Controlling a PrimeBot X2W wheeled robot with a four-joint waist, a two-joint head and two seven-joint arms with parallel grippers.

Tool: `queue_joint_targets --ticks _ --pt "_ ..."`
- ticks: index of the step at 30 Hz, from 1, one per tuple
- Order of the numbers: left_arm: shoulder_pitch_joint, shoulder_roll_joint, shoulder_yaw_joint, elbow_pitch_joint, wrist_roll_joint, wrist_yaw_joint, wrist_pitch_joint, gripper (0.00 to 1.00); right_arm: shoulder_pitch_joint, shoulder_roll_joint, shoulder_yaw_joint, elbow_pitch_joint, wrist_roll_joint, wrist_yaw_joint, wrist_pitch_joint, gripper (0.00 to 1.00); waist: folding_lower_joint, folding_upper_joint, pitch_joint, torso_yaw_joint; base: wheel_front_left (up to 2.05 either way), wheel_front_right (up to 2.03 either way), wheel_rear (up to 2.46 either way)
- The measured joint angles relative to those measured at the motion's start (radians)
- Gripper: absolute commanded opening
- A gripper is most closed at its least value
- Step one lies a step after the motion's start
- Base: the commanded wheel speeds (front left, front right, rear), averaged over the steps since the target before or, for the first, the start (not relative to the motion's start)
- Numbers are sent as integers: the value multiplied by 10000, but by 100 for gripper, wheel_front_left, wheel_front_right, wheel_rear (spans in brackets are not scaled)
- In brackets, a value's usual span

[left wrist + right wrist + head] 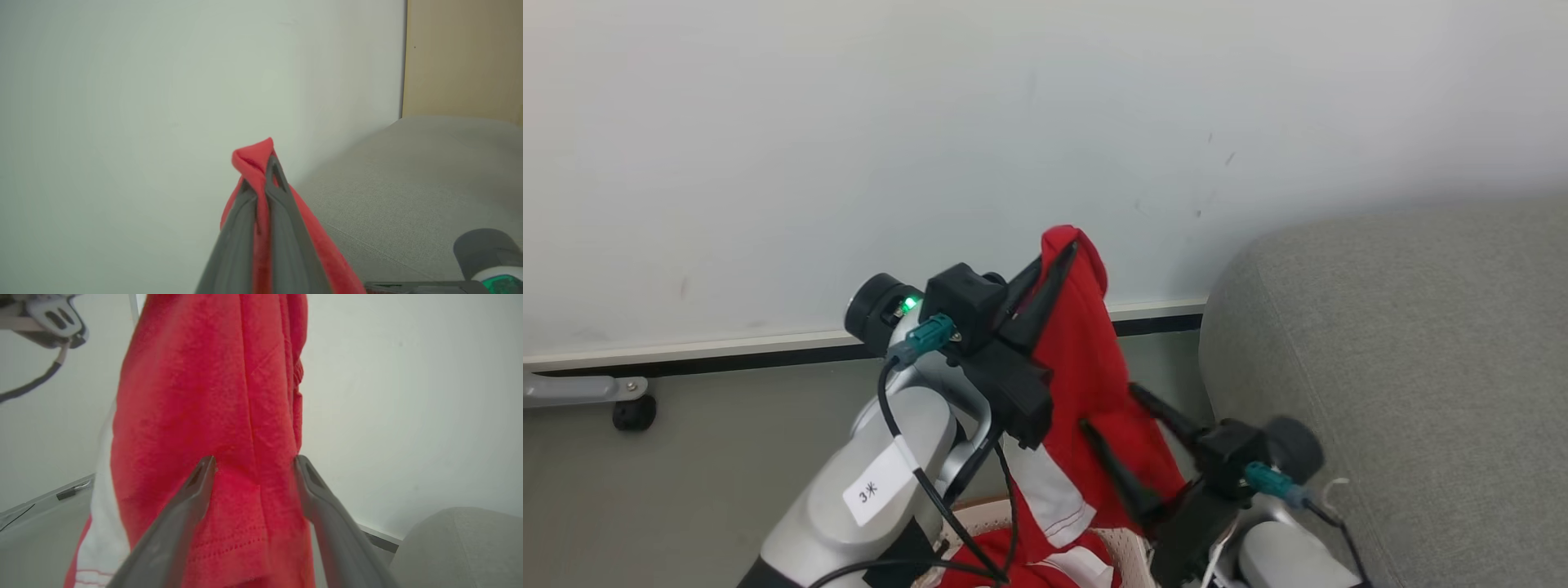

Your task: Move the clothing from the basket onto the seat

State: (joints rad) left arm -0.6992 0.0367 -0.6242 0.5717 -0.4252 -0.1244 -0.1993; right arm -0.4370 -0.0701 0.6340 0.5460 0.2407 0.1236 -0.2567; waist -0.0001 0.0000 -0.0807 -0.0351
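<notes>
A red garment with white stripes, the clothing [1094, 367], hangs from my left gripper [1068, 253], which is raised and shut on its top fold. Its lower end trails into the cream perforated basket [1125, 557] at the bottom edge. The left wrist view shows the left gripper [260, 175] pinching the red cloth [251, 157]. My right gripper [1107, 405] is open lower down, its two fingers straddling the hanging cloth. The right wrist view shows those fingers [254, 461] wide apart on either side of the cloth [212, 396]. The grey seat [1405, 367] is just to the right.
A white wall with a dark baseboard [768, 353] runs behind. A black caster wheel [633, 412] on a grey frame stands on the floor at far left. The seat [408, 183] [461, 547] meets the wall, with a beige panel [466, 57] behind it.
</notes>
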Motion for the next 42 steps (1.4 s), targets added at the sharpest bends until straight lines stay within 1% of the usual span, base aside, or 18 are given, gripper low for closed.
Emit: queue_joint_targets --ticks 3,7,11,12,13,14,15,20,24,25,26,27,36,38,42 --pt "128 17 -328 -263 -169 13 92 0 -171 19 629 155 284 12 0 100 0 0 -12 69 0 0 0" --pt "144 10 -704 -688 -382 109 205 0 -609 -144 897 612 594 10 0 100 2 0 10 217 0 0 0" --pt "145 12 -842 -917 -694 194 257 0 -1187 -274 1323 1026 784 10 0 100 1 0 63 380 0 0 0" --pt "144 15 -840 -917 -715 201 322 0 -1270 -274 1453 1104 803 12 0 78 2 0 79 416 0 0 0" --pt "144 19 -836 -913 -738 226 337 0 -1326 -270 1570 1158 865 12 0 44 1 0 97 451 0 0 0" --pt "145 17 -805 -907 -742 286 370 0 -1369 -265 1685 1221 907 12 2 4 2 0 115 481 0 0 0" --pt "145 17 -805 -907 -742 286 370 0 -1369 -265 1685 1221 907 12 2 0 2 0 115 481 0 0 0" --pt "155 19 -587 -759 -742 368 483 0 -1616 -249 1923 1511 1308 12 2 0 1 0 192 543 0 0 0" --pt "319 113 -336 -731 -792 529 483 0 -1816 -242 1994 1630 1505 12 2 0 1 0 235 448 0 0 0" --pt "375 169 -270 -708 -821 556 479 29 -1871 -245 1979 1651 1582 12 2 0 2 0 246 409 0 0 0" --pt "423 213 -205 -690 -836 593 477 51 -1918 -261 1948 1655 1643 12 2 0 2 0 257 369 0 0 0" --pt "476 265 -142 -673 -846 640 460 100 -1950 -272 1883 1666 1714 12 2 0 2 0 268 325 0 0 0" --pt "1180 577 88 -462 -1120 826 224 100 -2309 -794 1231 1766 2144 12 2 0 2 0 350 -155 0 0 0" --pt "1366 604 109 -443 -1135 894 173 100 -2342 -928 1068 1766 2182 12 2 0 2 0 362 -282 0 0 0" --pt "1702 596 138 -447 -1239 892 75 100 -2341 -1191 752 1749 2217 12 2 0 2 0 379 -550 0 0 0"
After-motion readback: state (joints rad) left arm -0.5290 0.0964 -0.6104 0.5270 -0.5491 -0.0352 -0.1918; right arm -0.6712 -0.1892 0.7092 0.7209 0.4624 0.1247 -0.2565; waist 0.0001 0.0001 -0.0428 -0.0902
